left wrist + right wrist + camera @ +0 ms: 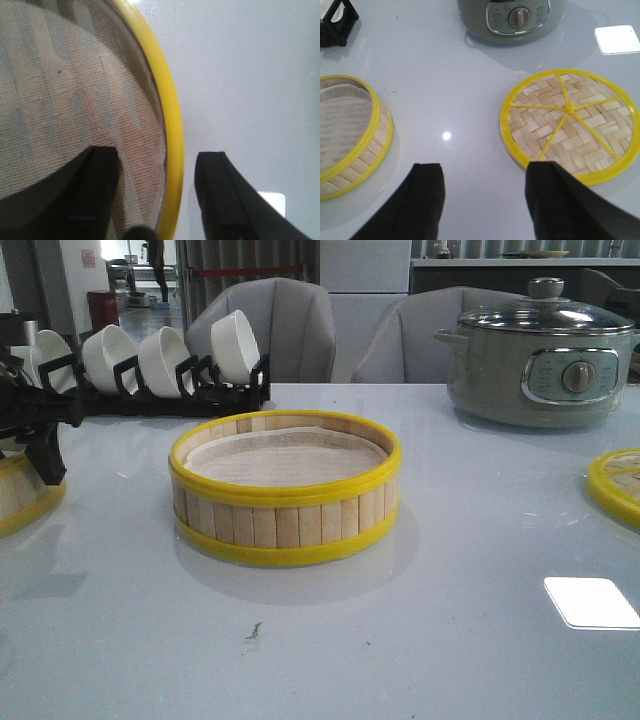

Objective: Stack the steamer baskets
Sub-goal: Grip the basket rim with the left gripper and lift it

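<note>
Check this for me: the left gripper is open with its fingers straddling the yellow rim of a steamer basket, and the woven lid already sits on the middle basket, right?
Not quite. The woven lid lies flat on the table, apart from the middle basket, which is uncovered in the front view. The left gripper is indeed open, astride a steamer basket's yellow rim.

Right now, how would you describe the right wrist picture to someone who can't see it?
A woven bamboo lid with a yellow rim lies flat on a pale table, beside a steamer basket. The open right end effector hovers between them, with a grey-green electric pot behind.
</note>
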Controlling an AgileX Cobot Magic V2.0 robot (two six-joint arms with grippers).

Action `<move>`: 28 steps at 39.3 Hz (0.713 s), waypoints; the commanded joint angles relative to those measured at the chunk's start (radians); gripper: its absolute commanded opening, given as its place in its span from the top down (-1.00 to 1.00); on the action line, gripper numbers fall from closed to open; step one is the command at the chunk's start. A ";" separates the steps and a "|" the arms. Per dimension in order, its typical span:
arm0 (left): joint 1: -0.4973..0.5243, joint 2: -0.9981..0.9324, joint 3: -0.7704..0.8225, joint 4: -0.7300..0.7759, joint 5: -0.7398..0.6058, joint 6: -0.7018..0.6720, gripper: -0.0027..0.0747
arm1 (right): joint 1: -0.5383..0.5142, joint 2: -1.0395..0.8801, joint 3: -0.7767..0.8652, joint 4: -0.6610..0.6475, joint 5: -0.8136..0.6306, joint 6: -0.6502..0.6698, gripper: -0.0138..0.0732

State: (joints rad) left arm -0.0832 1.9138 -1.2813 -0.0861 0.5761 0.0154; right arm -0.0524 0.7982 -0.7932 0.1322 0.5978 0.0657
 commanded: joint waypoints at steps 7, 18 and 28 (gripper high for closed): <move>-0.005 -0.052 -0.042 -0.012 -0.020 -0.008 0.69 | -0.001 -0.002 -0.037 -0.008 -0.084 -0.009 -0.42; -0.047 -0.074 -0.225 -0.030 0.075 -0.008 0.71 | -0.001 -0.002 -0.037 -0.008 -0.089 -0.009 -0.42; -0.199 -0.074 -0.518 -0.040 0.233 -0.008 0.71 | -0.001 -0.002 -0.037 -0.008 -0.089 -0.009 -0.42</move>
State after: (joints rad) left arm -0.2234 1.9138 -1.6882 -0.1186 0.8152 0.0000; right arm -0.0524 0.7982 -0.7932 0.1322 0.5914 0.0657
